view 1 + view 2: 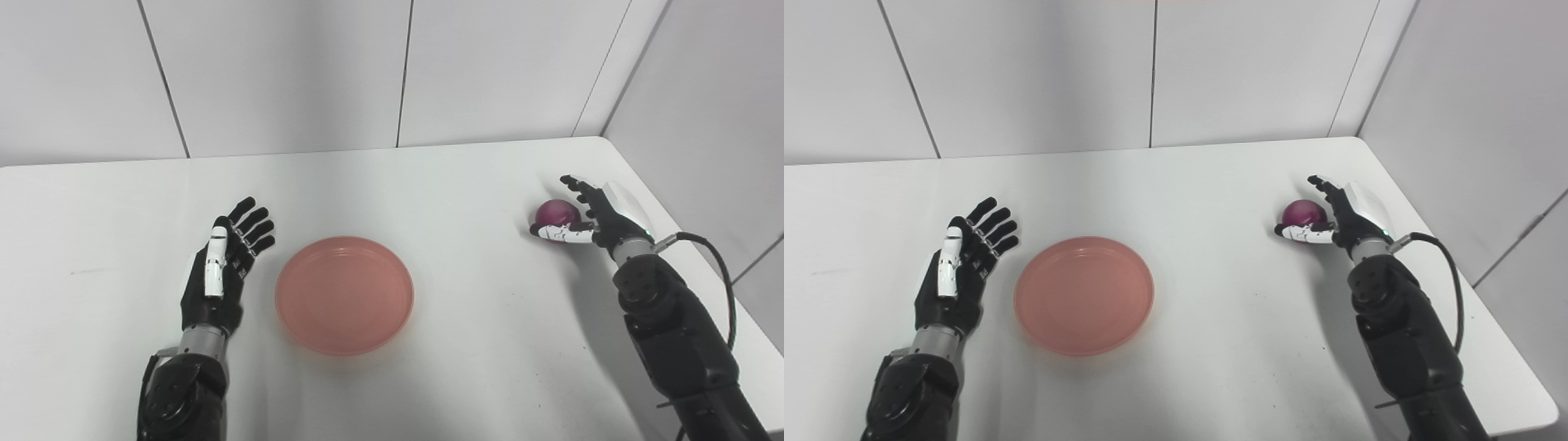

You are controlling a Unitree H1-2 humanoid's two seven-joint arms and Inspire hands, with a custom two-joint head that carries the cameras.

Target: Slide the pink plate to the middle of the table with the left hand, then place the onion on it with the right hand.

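The pink plate [344,295] lies flat on the white table [429,184], near its middle. My left hand [223,269] rests just left of the plate, open, fingers spread and pointing away, a small gap from the rim. The purple onion [555,213] sits on the table at the far right. My right hand [603,214] cups it from the right side: the thumb runs along the onion's near side and the fingers [579,187] reach past its far side, still fairly straight and not closed on it.
Grey wall panels [398,67] stand behind the table and along its right side. The table's right edge [1488,294] runs close to my right arm, where a black cable [723,269] loops out from the wrist.
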